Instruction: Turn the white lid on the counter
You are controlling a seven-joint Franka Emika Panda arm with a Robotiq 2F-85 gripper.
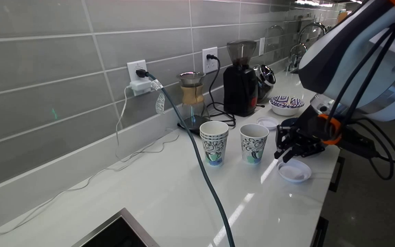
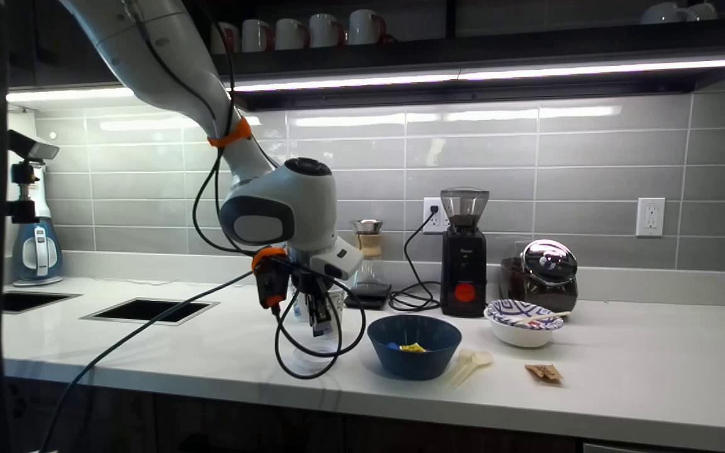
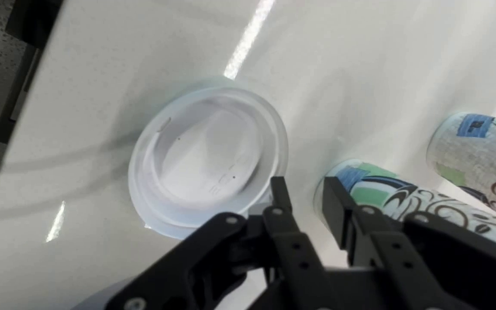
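The white lid (image 3: pixel 209 155) lies flat on the glossy white counter (image 3: pixel 351 51), its raised rim around a sunken middle facing up. It also shows in an exterior view (image 1: pixel 294 170) near the counter's front edge, and in an exterior view (image 2: pixel 311 358) partly behind hanging cables. My gripper (image 3: pixel 305 183) is partly open with nothing between its fingers. In the wrist view one fingertip overlaps the lid's right rim, the other overlaps a paper cup. In an exterior view the gripper (image 1: pixel 281 158) is just above the lid's far rim. It does not touch the lid.
A paper cup (image 1: pixel 253 144) and a cup stack (image 1: pixel 214 144) stand beside the gripper. Another white lid (image 1: pixel 268 122) lies farther along. A blue bowl (image 2: pixel 414 349), pale spoons (image 2: pixel 468 365) and a patterned bowl (image 2: pixel 523 330) are nearby. A thick cable (image 1: pixel 197 154) crosses in front.
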